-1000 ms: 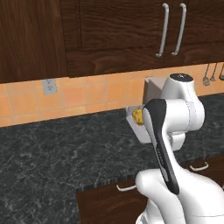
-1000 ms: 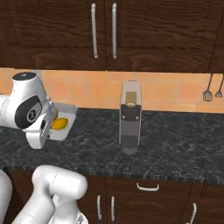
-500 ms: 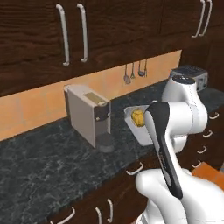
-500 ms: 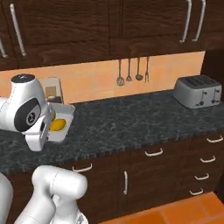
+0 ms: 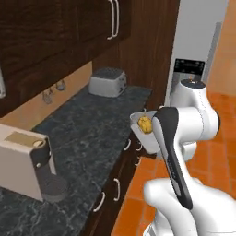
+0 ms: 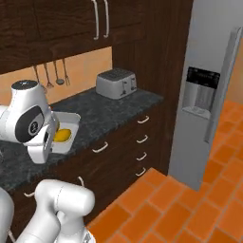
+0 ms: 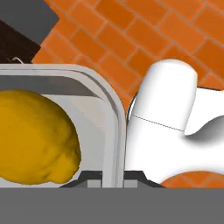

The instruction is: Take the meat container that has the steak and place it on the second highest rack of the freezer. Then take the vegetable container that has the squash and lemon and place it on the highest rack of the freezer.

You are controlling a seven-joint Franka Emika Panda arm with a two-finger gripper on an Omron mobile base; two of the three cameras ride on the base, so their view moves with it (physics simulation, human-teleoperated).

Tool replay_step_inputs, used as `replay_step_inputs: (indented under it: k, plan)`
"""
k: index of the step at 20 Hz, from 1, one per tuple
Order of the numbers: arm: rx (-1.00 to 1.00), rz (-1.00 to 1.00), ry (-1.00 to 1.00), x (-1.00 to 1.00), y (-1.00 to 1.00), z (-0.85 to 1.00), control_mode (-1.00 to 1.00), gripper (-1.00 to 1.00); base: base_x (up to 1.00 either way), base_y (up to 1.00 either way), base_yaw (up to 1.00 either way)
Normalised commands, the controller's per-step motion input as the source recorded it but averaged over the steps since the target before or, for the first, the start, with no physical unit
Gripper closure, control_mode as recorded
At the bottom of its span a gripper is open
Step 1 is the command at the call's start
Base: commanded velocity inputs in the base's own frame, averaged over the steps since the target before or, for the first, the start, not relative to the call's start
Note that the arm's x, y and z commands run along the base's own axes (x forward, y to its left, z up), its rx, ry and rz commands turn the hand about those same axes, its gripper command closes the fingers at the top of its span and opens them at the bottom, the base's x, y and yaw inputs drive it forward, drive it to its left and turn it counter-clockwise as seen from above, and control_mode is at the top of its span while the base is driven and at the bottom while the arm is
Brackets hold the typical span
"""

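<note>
The gripper is clamped on the rim of the vegetable container, its two dark tips pinching the white wall from either side in the hand view. Just inside that wall, close beside the gripper, lies the lemon, resting on the container's floor; in the left base view a yellow fruit peeks over the container's edge next to the wrist. I cannot make out the squash from these angles (it may sit further along the container, hidden by the arm).

The container hangs level at the arm's side, out over the tabletop's front edge, which probably keeps the fruit from rolling out while the base drives. Holding by the rim rather than the floor leaves the underside free to slide onto a shelf.

Ahead of the gripper and off to one side stands the freezer, grey, with a dispenser panel on its front. A toaster sits on the tabletop beyond the gripper.

Judging by the load, the second half of the task is in hand: carrying this container toward the highest rack.
</note>
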Motion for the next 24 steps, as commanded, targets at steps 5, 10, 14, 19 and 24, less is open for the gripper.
replay_step_inputs:
  k: [5,10,14,19,24]
  plan:
    - [0.00,0.00,0.00,0.00,0.00,0.00,1.00,1.00,0.14,-0.49,-0.78]
    - [0.00,0.00,0.00,0.00,0.00,0.00,1.00,1.00,0.37,-0.60,-0.61]
    - [0.00,0.00,0.00,0.00,0.00,0.00,1.00,1.00,0.47,-0.73,-0.30]
    - [0.00,0.00,0.00,0.00,0.00,0.00,1.00,1.00,0.50,-0.76,-0.22]
    - [0.00,0.00,0.00,0.00,0.00,0.00,1.00,1.00,0.67,-0.52,-0.25]
